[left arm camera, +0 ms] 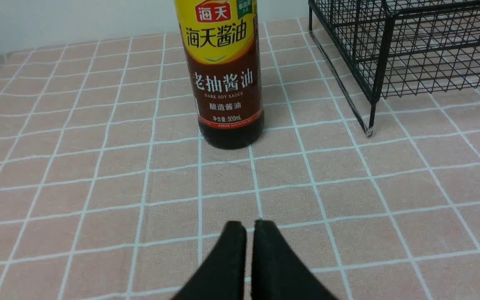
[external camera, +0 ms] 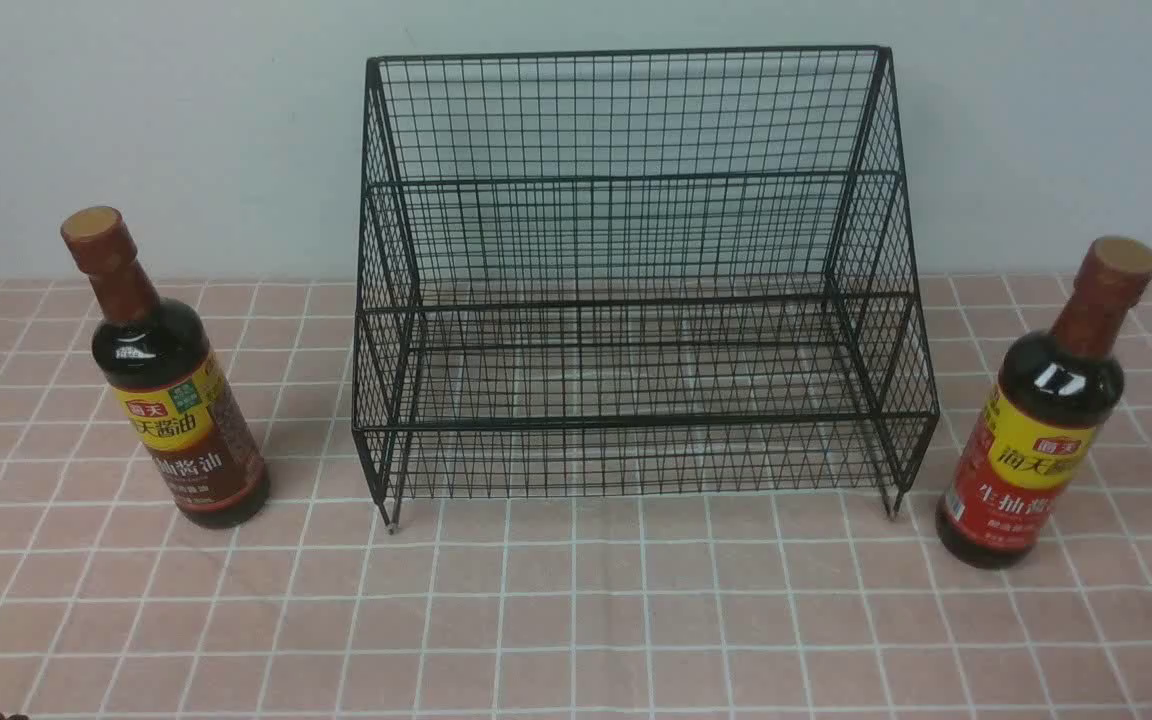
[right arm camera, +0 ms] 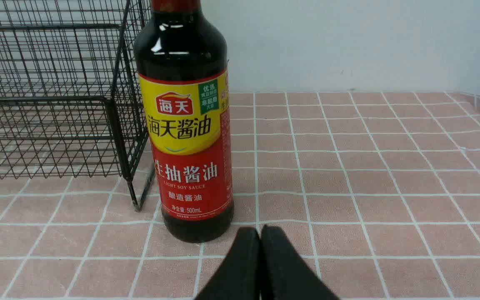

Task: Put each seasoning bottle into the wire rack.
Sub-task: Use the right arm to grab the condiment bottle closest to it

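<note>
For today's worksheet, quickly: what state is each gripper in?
Left gripper: shut, holding nothing.
Right gripper: shut, holding nothing.

Left bottle [external camera: 179,400], rack [external camera: 626,424] seemingly midway, right bottle [external camera: 1034,445]

On the left gripper [left arm camera: 250,223], two matte black fingers [left arm camera: 228,258], plain surface. Each is narrow and rounded at the tip and widens back from the tip into a broad wedge cut off by the frame edge. On the right gripper [right arm camera: 260,230], same build: two black fingers [right arm camera: 283,266], blunt rounded tips, flaring wider behind the tips. Finish looks dull, non-glossy, slightly soft. Rest of both arms out of frame.
</note>
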